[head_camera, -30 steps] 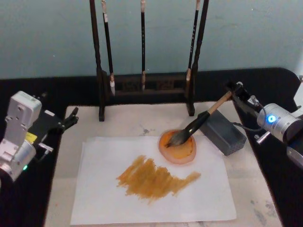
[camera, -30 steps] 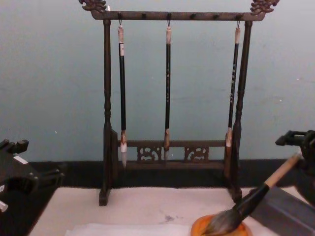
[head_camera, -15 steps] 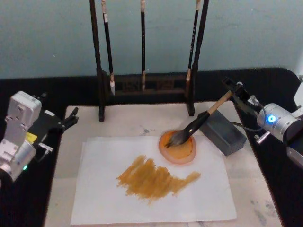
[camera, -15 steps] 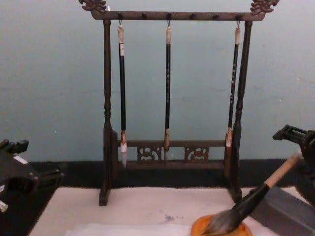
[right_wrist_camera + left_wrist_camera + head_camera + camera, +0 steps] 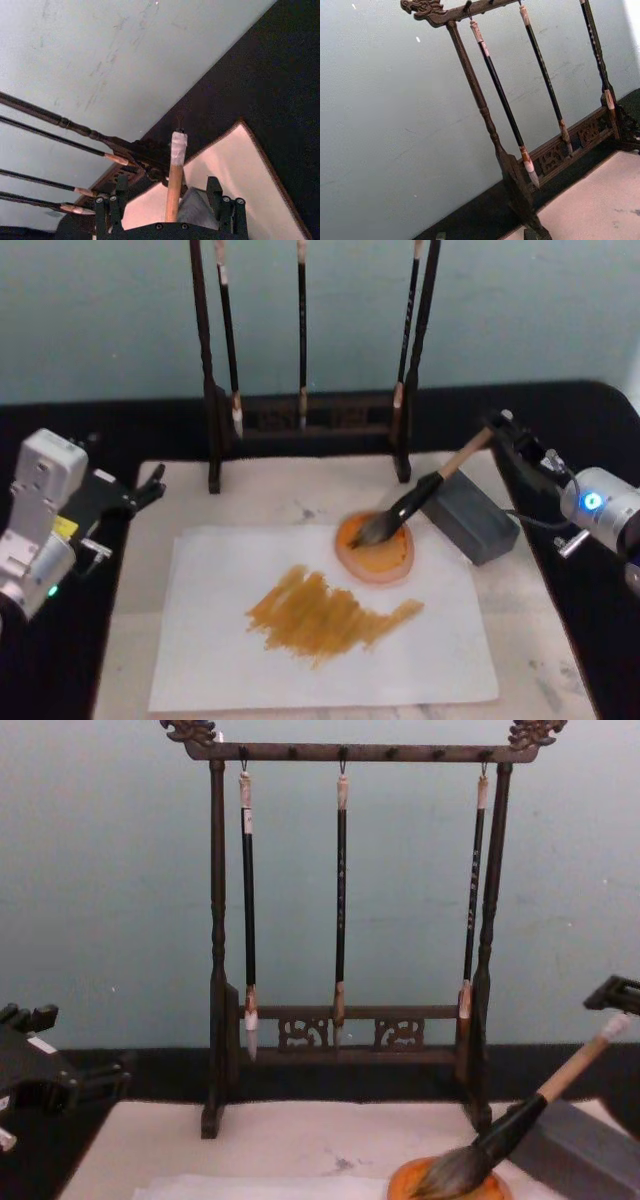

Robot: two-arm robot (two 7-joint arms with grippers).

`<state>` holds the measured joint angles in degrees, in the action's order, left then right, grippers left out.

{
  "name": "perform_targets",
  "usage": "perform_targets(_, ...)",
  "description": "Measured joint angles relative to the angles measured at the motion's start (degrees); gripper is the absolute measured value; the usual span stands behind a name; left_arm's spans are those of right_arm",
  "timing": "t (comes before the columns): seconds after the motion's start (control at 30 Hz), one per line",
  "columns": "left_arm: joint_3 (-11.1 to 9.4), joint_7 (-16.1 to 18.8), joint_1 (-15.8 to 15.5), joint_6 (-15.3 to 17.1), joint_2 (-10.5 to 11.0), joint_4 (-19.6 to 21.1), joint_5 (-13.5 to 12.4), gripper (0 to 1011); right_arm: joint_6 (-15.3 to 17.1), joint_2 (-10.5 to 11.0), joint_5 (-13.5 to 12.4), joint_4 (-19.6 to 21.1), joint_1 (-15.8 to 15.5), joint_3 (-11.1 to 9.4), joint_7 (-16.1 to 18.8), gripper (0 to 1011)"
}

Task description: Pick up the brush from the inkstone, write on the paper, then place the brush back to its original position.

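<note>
While the brush (image 5: 418, 499) lies with its tuft in the orange inkstone (image 5: 375, 553) and its handle propped on a grey block (image 5: 470, 517), the right tool (image 5: 508, 433) sits just beyond the handle's whitish end, fingers apart, and the left tool (image 5: 148, 485) idles, fingers parted, by the paper (image 5: 320, 640).

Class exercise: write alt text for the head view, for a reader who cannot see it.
A large brush lies with its tuft in the orange inkstone and its handle on a grey block. The right gripper sits at the handle's end. Brown strokes mark the paper.
</note>
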<state>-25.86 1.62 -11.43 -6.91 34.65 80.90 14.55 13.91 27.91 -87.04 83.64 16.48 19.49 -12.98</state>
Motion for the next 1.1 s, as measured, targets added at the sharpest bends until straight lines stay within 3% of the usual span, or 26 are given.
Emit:
perform_targets(0.1, 0.0, 0.0, 0.0, 0.0, 0.0, 0.0, 0.0, 1010, -1.76, 1.95, 1.94, 4.2, -1.83, 0.47, -2.08, 1000)
perform_targets(0.13, 0.0, 0.0, 0.0, 0.0, 0.0, 0.0, 0.0, 1010, -2.98, 3.17, 4.4, 6.25, -2.48, 1.31, -2.37, 1000)
perform_targets(0.17, 0.0, 0.0, 0.0, 0.0, 0.0, 0.0, 0.0, 1010, -2.98, 3.17, 4.4, 6.25, -2.48, 1.31, -2.37, 1000)
perform_targets(0.23, 0.0, 0.0, 0.0, 0.0, 0.0, 0.0, 0.0, 1010, -5.21, 4.93, 9.65, 8.77, -2.94, 2.87, -2.57, 1000)
perform_targets(0.27, 0.0, 0.0, 0.0, 0.0, 0.0, 0.0, 0.0, 1010, -6.7, 5.76, 13.85, 10.2, -3.09, 3.94, -2.59, 1000)
perform_targets(0.33, 0.0, 0.0, 0.0, 0.0, 0.0, 0.0, 0.0, 1010, -7.95, 6.39, 17.55, 11.22, -3.17, 4.87, -2.64, 1000)
perform_targets(0.37, 0.0, 0.0, 0.0, 0.0, 0.0, 0.0, 0.0, 1010, -9.53, 7.04, 22.22, 12.13, -3.15, 6.16, -2.81, 1000)
perform_targets(0.43, 0.0, 0.0, 0.0, 0.0, 0.0, 0.0, 0.0, 1010, -11.15, 7.65, 27.39, 12.89, -3.01, 7.64, -3.17, 1000)
perform_targets(0.47, 0.0, 0.0, 0.0, 0.0, 0.0, 0.0, 0.0, 1010, -12.34, 8.1, 31.76, 13.42, -2.83, 8.95, -3.6, 1000)
perform_targets(0.53, 0.0, 0.0, 0.0, 0.0, 0.0, 0.0, 0.0, 1010, -13.17, 8.49, 35.65, 13.78, -2.64, 10.3, -4.09, 1000)
perform_targets(0.57, 0.0, 0.0, 0.0, 0.0, 0.0, 0.0, 0.0, 1010, -13.76, 8.74, 39.35, 14.04, -2.53, 11.53, -4.64, 1000)
perform_targets(0.67, 0.0, 0.0, 0.0, 0.0, 0.0, 0.0, 0.0, 1010, -14.38, 8.96, 44.09, 14.2, -2.47, 13.26, -5.45, 1000)
perform_targets(0.7, 0.0, 0.0, 0.0, 0.0, 0.0, 0.0, 0.0, 1010, -14.82, 9.03, 47.29, 14.2, -2.51, 14.38, -6.14, 1000)
perform_targets(0.77, 0.0, 0.0, 0.0, 0.0, 0.0, 0.0, 0.0, 1010, -15.59, 8.86, 50.85, 13.92, -2.81, 15.61, -6.9, 1000)
perform_targets(0.8, 0.0, 0.0, 0.0, 0.0, 0.0, 0.0, 0.0, 1010, -15.59, 8.86, 50.85, 13.92, -2.81, 15.61, -6.9, 1000)
perform_targets(0.83, 0.0, 0.0, 0.0, 0.0, 0.0, 0.0, 0.0, 1010, -16.26, 8.6, 52.91, 13.5, -3.11, 16.3, -7.35, 1000)
perform_targets(0.93, 0.0, 0.0, 0.0, 0.0, 0.0, 0.0, 0.0, 1009, -17.16, 7.92, 55.4, 12.3, -3.69, 17.16, -7.82, 1000)
perform_targets(1.1, 0.0, 0.0, 0.0, 0.0, 0.0, 0.0, 0.0, 1010, -17.06, 6.7, 55.78, 10.09, -4.29, 17.42, -7.58, 1000)
